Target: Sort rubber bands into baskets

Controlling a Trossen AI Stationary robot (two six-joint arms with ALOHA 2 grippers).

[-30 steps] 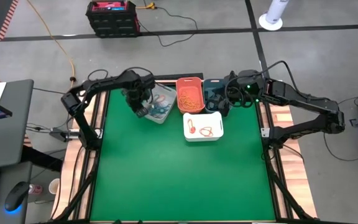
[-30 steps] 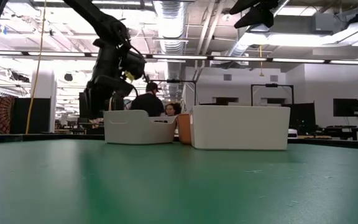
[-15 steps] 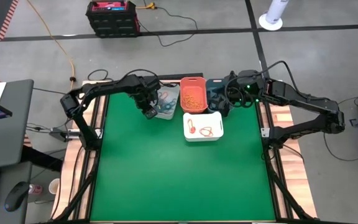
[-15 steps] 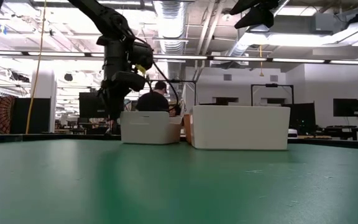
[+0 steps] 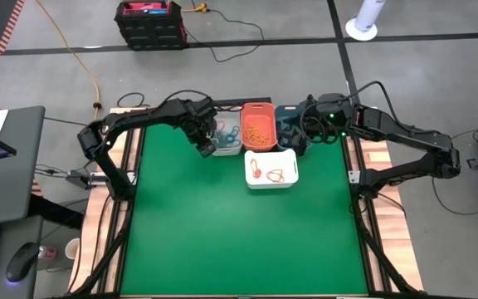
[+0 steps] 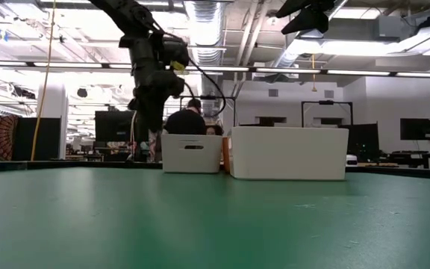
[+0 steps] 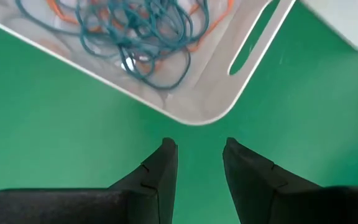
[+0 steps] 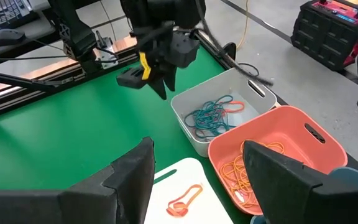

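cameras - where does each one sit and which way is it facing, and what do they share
High view: overhead, straight down on the table; both arms show.
Low view: table height, level across; left arm above the light grey basket.
Left wrist view: down past the open left gripper at that basket's corner.
Right wrist view: past the open right gripper over the baskets.
All four share the grey basket.

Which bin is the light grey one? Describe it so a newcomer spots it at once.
Start at the green table and go to the row of bins along its far edge. The light grey bin is at the left end of that row, next to the orange bin. It alone holds a tangle of teal bands, and the left tool hangs open at its corner.
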